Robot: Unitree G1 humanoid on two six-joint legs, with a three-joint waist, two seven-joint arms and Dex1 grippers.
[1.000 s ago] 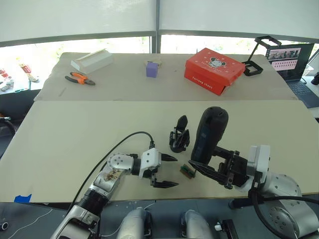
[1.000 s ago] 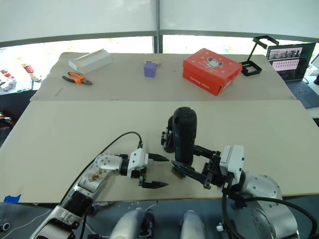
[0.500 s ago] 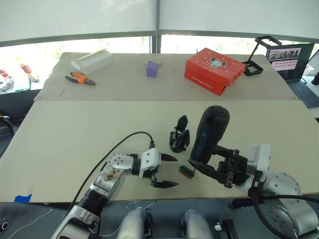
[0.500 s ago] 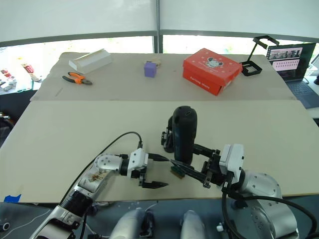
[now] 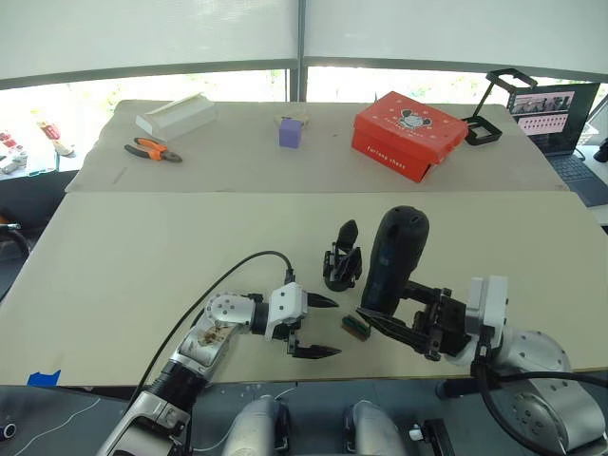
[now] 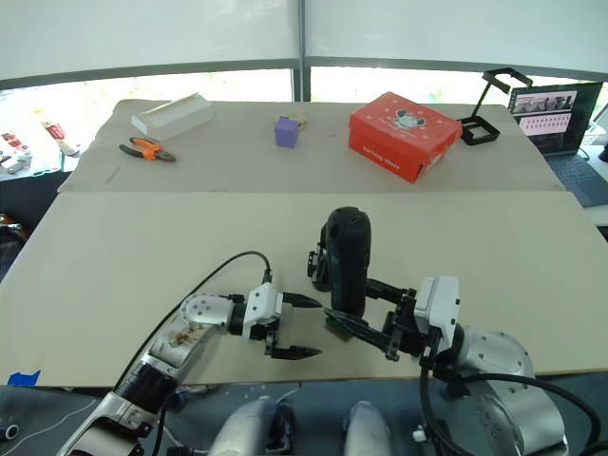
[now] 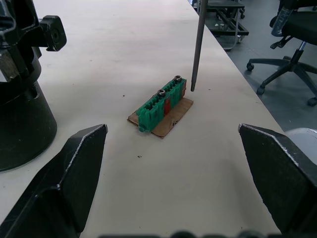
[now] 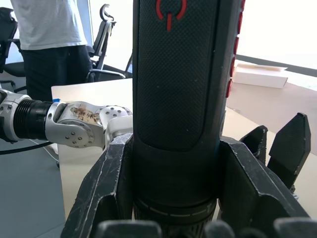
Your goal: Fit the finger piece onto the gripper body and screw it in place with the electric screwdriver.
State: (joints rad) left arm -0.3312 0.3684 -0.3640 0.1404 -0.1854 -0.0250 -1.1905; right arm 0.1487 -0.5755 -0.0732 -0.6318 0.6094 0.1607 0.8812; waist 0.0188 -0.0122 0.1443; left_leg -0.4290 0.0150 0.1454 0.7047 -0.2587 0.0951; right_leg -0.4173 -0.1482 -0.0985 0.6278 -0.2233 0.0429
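Observation:
My right gripper (image 5: pixel 404 328) is shut on the electric screwdriver (image 5: pixel 391 258), a thick black cylinder with red markings (image 8: pixel 178 64) held nearly upright. Its thin metal bit (image 7: pixel 198 44) points down, the tip just beside a small green-and-brown block (image 7: pixel 161 104) on the table. The gripper body (image 5: pixel 342 258) stands just behind that block, with a pointed black finger sticking up from it. The finger piece as a separate part is hidden or out of view. My left gripper (image 5: pixel 332 328) lies open on the table left of the block, nothing between its fingers.
On the far table are a red box (image 5: pixel 408 133), a purple cube (image 5: pixel 291 132), a white box (image 5: pixel 175 116) and orange pliers (image 5: pixel 152 149). A laptop (image 5: pixel 560 119) and a black stand (image 5: pixel 484 123) sit far right. A person (image 8: pixel 49 29) stands beyond the table.
The right gripper has held the screwdriver in about the same place. The left gripper has stayed put.

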